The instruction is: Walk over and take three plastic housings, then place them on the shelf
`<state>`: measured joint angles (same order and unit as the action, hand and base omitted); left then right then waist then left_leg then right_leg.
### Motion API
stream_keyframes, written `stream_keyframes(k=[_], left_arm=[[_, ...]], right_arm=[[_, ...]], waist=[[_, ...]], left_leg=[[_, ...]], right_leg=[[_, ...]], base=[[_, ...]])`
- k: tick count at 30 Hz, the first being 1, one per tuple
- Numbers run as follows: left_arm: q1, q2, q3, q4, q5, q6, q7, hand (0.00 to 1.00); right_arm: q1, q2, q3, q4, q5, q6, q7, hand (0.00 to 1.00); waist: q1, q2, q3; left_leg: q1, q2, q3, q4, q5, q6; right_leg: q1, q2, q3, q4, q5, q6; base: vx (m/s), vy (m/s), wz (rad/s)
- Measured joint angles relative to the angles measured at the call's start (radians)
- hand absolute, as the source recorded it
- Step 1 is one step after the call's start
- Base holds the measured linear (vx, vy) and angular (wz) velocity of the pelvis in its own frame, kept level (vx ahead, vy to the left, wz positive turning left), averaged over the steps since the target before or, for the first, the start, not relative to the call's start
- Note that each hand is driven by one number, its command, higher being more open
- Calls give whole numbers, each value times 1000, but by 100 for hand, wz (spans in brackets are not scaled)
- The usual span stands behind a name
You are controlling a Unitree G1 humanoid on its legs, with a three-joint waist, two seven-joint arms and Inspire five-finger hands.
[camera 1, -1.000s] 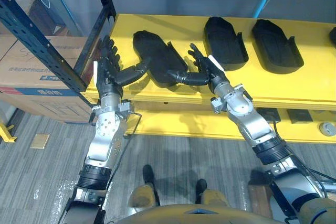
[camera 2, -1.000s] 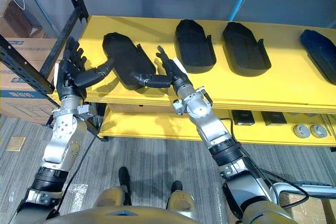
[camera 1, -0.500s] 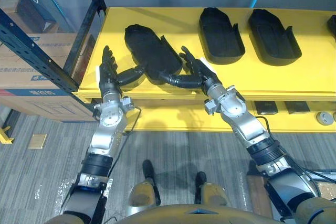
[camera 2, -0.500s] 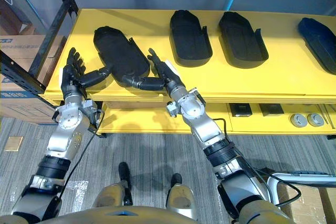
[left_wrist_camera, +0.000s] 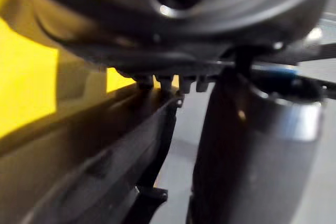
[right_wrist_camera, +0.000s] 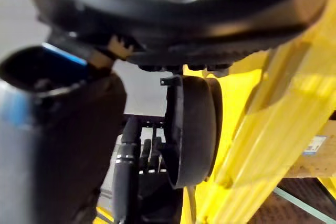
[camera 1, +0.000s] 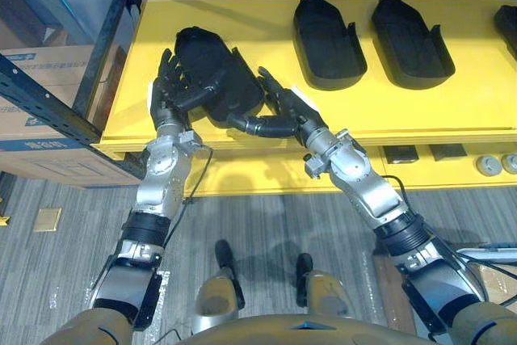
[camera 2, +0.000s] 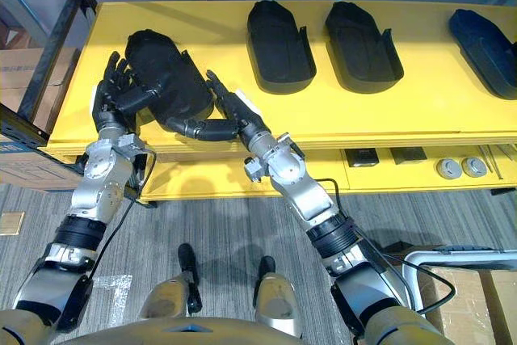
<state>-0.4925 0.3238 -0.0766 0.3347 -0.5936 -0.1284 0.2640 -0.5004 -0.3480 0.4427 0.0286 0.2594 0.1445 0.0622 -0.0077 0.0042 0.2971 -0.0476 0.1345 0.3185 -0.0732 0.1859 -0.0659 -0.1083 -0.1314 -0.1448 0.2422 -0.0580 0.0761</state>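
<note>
A long black plastic housing [camera 1: 214,78] lies at the left end of the yellow shelf [camera 1: 452,111], held between my two hands. My left hand [camera 1: 168,90] presses straight fingers against its left edge. On the other side my right hand [camera 1: 291,107] lies flat against its right edge, fingers straight and thumb reaching over the near end. The right wrist view shows the housing [right_wrist_camera: 194,129] edge on past the fingers. Two more black housings [camera 1: 327,30] [camera 1: 410,30] rest side by side farther right on the shelf.
A dark blue housing [camera 2: 485,38] lies at the shelf's far right end. A dark rack upright [camera 1: 48,94] and cardboard boxes [camera 1: 40,62] stand left of the shelf. The lower yellow shelf carries small round parts [camera 1: 489,166].
The view has shifted and drawn nearer to the shelf. My left hand has closed in from beside the housing until its fingers lie against the left edge. The right hand stays on the right edge.
</note>
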Motion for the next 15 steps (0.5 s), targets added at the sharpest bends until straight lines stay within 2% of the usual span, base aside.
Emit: stream_keyframes(k=[4,8,15], left_arm=[[-24,33,4,40,-68,0,-61,100],[-30,54,8,61,-70,1,-67,100],[-87,72,16,118,-82,3,-46,100]], right_arm=[[-3,5,13,-4,2,0,10,100],[-24,4,42,-4,2,0,10,100],[-37,1,70,-40,26,0,1,100]], waist=[[-7,0,0],[-21,1,1],[-18,18,12]], left_leg=[[0,1,14,0,-2,-1],[0,3,18,0,-3,-3],[-19,15,24,24,-8,-8]], right_leg=[[-11,0,11,8,-1,0],[-17,-2,13,20,-7,0],[-49,-4,13,65,-26,-9]], base=[[5,-3,-9],[3,-2,-1],[7,-18,-2]])
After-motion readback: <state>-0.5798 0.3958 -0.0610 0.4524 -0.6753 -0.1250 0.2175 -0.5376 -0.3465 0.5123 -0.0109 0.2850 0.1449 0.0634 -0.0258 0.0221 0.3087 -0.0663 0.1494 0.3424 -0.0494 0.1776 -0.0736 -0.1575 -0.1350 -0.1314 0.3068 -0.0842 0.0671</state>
